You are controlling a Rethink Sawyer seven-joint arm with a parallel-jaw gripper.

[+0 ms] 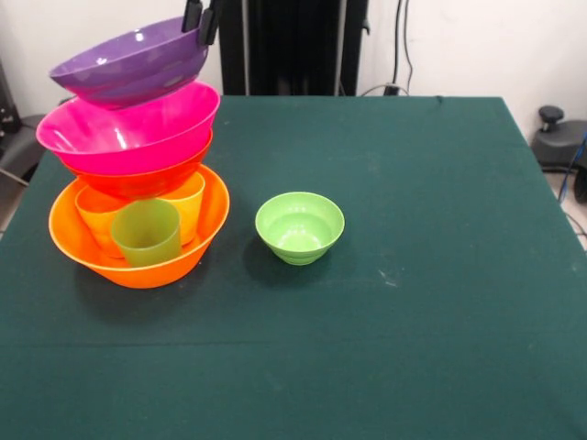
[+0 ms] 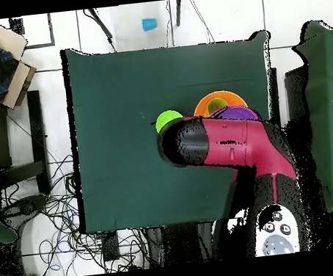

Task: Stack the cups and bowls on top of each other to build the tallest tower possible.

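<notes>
1. The jaws pinched the right rim of the purple bowl, holding it tilted over the tower near the surface's left edge, likely for stacking.
2. A light green bowl sat apart, mid-surface.

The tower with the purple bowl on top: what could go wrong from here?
1. The purple bowl sits tilted on the pink bowl, with the gripper at its rim. If it is released unevenly, it may slide off.
2. The upper bowls rest on cups inside the large orange bowl and lean to one side, so a push could topple the tower.
3. A falling bowl could hit the light green bowl nearby.
</notes>
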